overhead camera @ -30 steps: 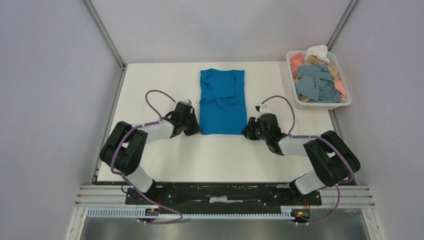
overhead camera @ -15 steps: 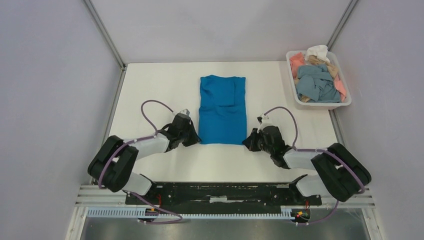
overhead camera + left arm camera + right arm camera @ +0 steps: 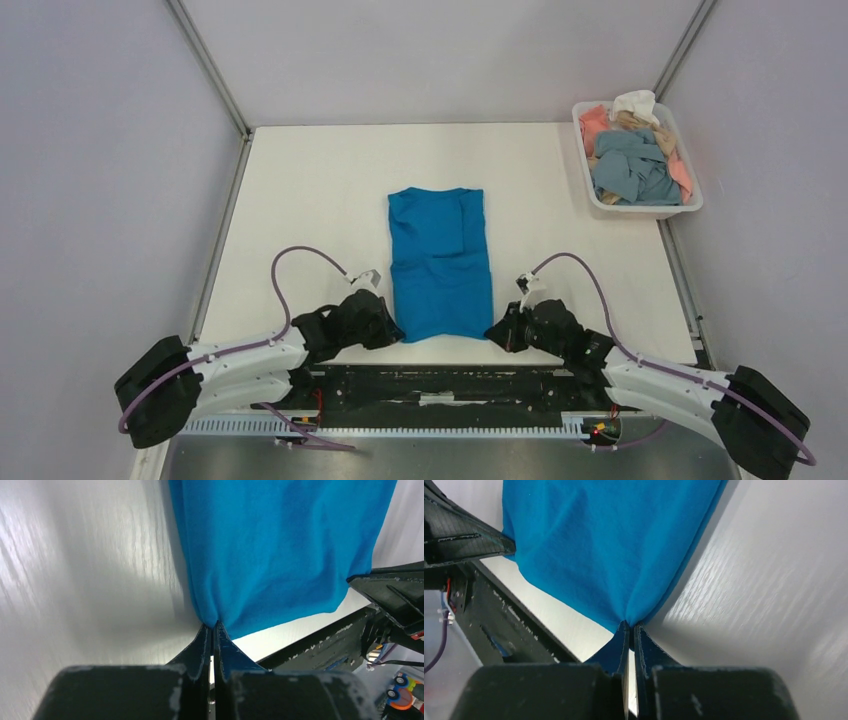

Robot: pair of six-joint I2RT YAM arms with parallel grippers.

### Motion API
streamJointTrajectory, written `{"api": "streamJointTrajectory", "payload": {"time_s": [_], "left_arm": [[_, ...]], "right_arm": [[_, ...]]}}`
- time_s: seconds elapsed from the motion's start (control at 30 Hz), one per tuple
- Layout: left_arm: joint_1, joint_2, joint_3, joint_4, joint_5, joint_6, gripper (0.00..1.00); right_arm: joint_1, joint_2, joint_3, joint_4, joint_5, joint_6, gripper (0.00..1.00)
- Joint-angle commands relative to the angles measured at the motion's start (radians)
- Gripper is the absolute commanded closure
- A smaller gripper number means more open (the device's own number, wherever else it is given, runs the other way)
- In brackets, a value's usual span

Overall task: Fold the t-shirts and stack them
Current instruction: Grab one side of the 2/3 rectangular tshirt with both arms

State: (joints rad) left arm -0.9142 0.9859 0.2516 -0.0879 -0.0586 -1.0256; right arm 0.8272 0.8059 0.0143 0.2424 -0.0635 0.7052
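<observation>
- While clamped on the near hem, hold the bright blue t-shirt [image 3: 441, 262] at two points: the near-left corner in the left hand [image 3: 214, 626] and the near-right corner in the right hand [image 3: 630, 625], the fingers of each pressed together on a small pinch of cloth.
- Lies on the white counter [image 3: 300, 190] about mid-width, already narrowed to a strip, with the long axis running near to far.
- Ends with its near hem close to the counter's near edge, drawn up into a little peak at each pinch in the wrist views and sagging slightly between them.
- Looks like a drag of the flat shirt, pulling the near hem toward the counter's near edge.
- Turns on one relation: all of the cloth stretches away from both hands toward the far side, so the move should run straight along that axis.
- Favours neither arm, since each hand sits at its own corner and roughly level with the other; calls for both to travel together so that the hem lands square.
- Leaves the remaining t-shirts [image 3: 630, 165] heaped unfolded in the white tray [image 3: 692, 206] at the far right, well apart.
</observation>
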Motion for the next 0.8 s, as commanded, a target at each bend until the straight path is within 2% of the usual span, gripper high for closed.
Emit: {"api": "streamJointTrajectory", "payload": {"time_s": [0.0, 0.2, 0.4, 0.77], "left_arm": [[-0.064, -0.042, -0.054, -0.184, -0.066, -0.125, 0.98], [-0.134, -0.107, -0.061, -0.212, -0.074, -0.159, 0.98], [-0.136, -0.145, 0.007, -0.145, -0.134, -0.104, 0.98], [-0.135, -0.207, 0.154, -0.179, -0.267, -0.019, 0.98]], "right_arm": [[0.088, -0.09, -0.093, -0.215, 0.03, 0.086, 1.0], [0.137, -0.13, -0.075, -0.275, 0.086, 0.097, 1.0], [0.138, -0.114, 0.012, -0.196, 0.158, 0.04, 1.0], [0.138, -0.187, 0.174, -0.241, 0.295, -0.058, 1.0]]}}
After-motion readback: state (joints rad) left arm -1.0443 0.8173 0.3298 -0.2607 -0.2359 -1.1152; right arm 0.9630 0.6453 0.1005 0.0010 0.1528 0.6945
